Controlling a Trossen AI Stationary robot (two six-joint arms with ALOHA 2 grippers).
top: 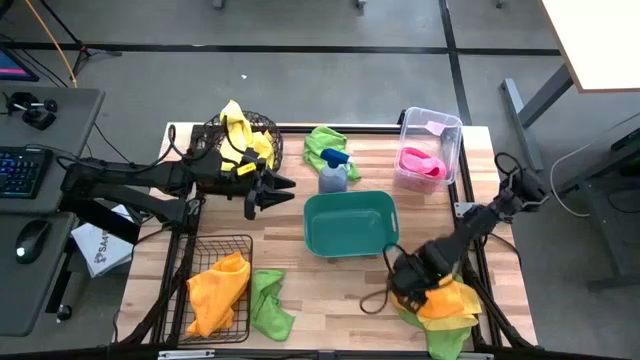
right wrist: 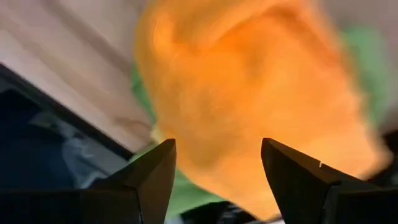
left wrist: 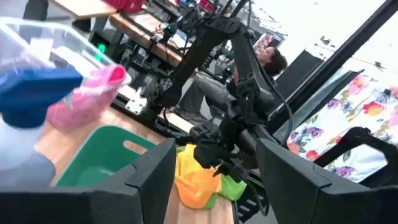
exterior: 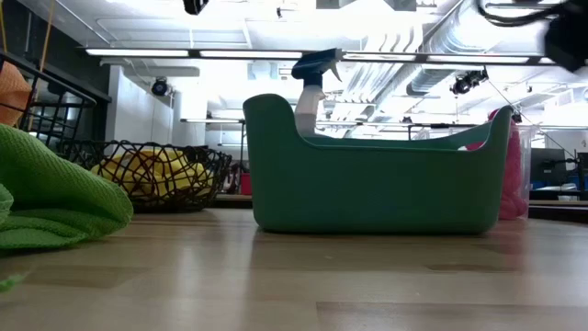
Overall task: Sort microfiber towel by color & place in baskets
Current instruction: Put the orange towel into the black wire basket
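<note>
Orange towel point(top: 445, 298): we see it lying on a green towel point(top: 447, 335) at the tabletop's near right corner.
Right gripper point(top: 413, 283): we find it poised just over the orange towel, fingers spread, pinching nothing.
Left gripper point(top: 270, 192): it hangs beside the round wire basket point(top: 213, 135), fingers apart and empty.
Yellow towels point(top: 242, 136): we see them heaped in the round wire basket at the far left.
Rectangular wire basket point(top: 228, 243): near left; we count one orange towel point(top: 216, 288) inside, with a green towel point(top: 268, 303) just beside it on the wood.
Teal tub point(top: 349, 223): we place it mid-tabletop.
Spray bottle point(top: 333, 172): just behind the tub, with a green towel point(top: 322, 146) behind it.
Clear bin point(top: 432, 127): far right; we see a pink towel point(top: 421, 165) inside.
</note>
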